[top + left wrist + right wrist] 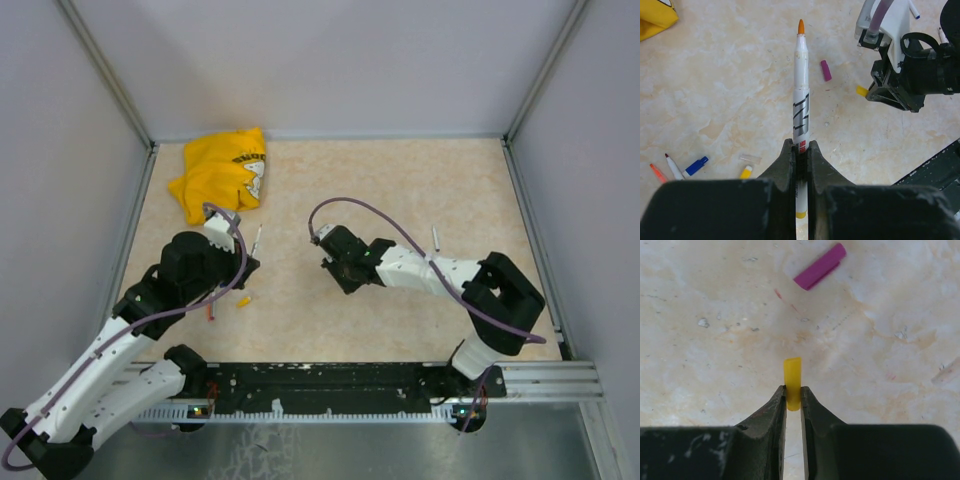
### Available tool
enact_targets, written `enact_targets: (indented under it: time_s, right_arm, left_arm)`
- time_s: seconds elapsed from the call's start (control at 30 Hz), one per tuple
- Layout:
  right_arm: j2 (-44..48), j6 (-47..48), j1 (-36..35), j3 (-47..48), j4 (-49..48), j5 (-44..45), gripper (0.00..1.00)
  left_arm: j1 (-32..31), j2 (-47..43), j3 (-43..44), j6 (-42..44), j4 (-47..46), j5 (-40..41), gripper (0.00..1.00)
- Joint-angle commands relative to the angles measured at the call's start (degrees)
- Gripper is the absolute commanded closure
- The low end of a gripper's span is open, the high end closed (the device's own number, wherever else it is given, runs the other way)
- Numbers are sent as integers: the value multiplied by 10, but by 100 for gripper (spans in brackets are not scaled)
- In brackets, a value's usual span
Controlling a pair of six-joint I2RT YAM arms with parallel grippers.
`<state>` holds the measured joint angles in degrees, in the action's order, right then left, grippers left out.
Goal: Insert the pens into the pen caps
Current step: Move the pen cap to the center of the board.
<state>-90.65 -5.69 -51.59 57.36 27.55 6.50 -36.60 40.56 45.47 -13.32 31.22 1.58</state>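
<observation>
**Top view.** Left tool [250, 258]: clenched on a white pen [257, 240], which is aimed toward the back of the table. The tools are apart, not lined up for capping. Yellow cloth [222, 172]: far left, idle.

**Left wrist view.** The pen is gripped low on the barrel, leaving its orange tip free and forward. Purple cap [825, 70]: loose on the table to the right of the pen.

**Right wrist view.** Right tool pinches a yellow cap [792, 375] by one end, the other end projecting. Which end is open cannot be told.
</observation>
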Motion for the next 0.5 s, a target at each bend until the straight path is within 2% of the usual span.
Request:
enact_targets:
  time_s: [0.0, 0.23, 0.47]
  right_arm:
    - [15, -138, -1, 3, 55, 101, 85]
    - [60, -252, -1, -81, 64, 72, 84]
    - [88, -283, -1, -124, 42, 45, 80]
  left_arm:
    - [1, -4, -2, -5, -15, 8, 100]
    - [1, -1, -3, -6, -15, 10, 100]
    - [1, 3, -3, -6, -17, 9, 100]
